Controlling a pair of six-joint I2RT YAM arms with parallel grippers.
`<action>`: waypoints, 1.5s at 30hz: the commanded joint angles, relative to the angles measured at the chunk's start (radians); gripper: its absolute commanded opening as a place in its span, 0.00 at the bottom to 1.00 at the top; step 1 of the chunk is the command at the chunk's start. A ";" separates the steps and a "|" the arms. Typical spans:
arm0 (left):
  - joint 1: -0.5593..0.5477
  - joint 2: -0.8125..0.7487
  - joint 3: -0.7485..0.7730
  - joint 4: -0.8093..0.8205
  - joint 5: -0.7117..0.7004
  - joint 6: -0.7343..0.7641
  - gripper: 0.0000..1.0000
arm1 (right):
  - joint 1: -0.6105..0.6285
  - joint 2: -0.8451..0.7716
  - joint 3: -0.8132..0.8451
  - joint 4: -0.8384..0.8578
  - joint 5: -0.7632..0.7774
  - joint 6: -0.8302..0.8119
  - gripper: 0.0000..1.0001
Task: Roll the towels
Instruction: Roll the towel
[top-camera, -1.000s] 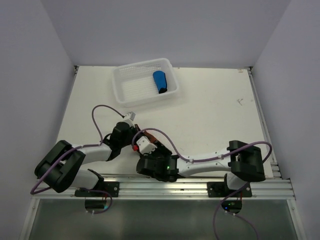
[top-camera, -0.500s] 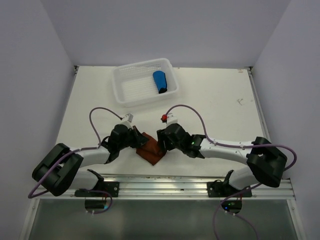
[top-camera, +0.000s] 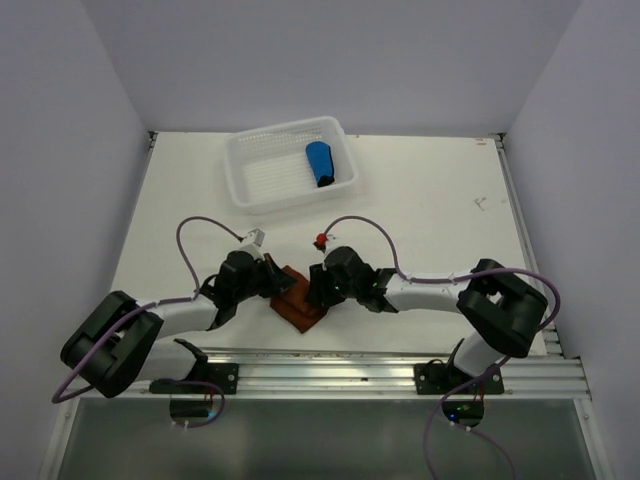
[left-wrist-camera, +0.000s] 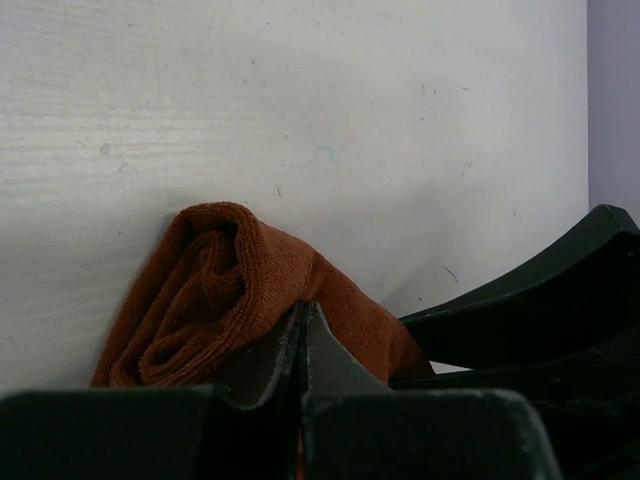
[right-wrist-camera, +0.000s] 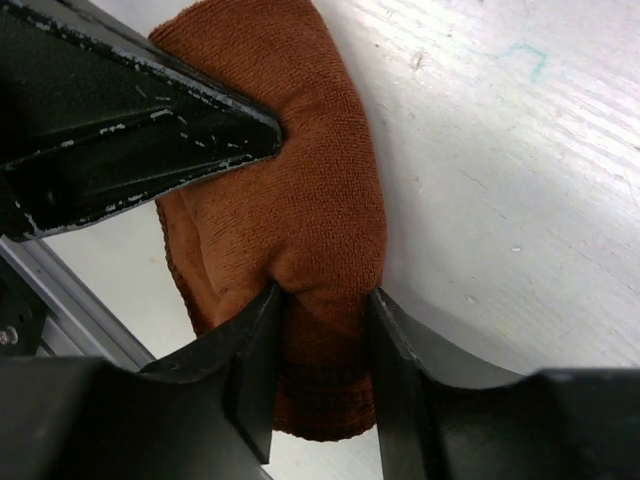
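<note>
Rust-brown towel (top-camera: 300, 301) lies on the table (top-camera: 430, 200) close to the near edge, a bit left of centre, between the two grippers. It is terry or microfibre cloth with a fine looped nap, bunched into a soft, lumpy part-roll. The left wrist view shows curled layers at its open end.

Left gripper (left-wrist-camera: 303, 318): fingers pressed together to a thin seam against the towel's edge, with a sliver of rust cloth in the seam, so it is nipping the fabric. The fingers are black, matte and wedge-shaped.

Right gripper (right-wrist-camera: 323, 296): clamped on a fold of the same towel, and the cloth bulges out above the two pads. These are also black plastic. The left finger across the top of that view has scuffed, chipped edges.

Blue towel (top-camera: 320, 163): a tight cylinder roll lying in the right part of the white basket (top-camera: 285, 131), which sits at the far edge, left of centre. The basket is rectangular plastic with perforated mesh walls and floor.

The tabletop is white-painted with faint grain lines and small specks. It carries one small teal scribble (left-wrist-camera: 322, 153), not legible as writing.
</note>
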 joint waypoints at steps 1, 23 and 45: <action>-0.007 -0.005 -0.035 -0.128 -0.051 0.020 0.00 | 0.003 0.021 -0.033 0.035 -0.064 0.007 0.37; -0.005 -0.013 0.022 -0.228 -0.130 0.060 0.00 | 0.015 -0.038 -0.177 0.034 -0.276 -0.184 0.22; 0.039 -0.111 0.332 -0.407 0.011 0.063 0.00 | 0.282 -0.042 0.065 -0.285 0.663 -0.285 0.00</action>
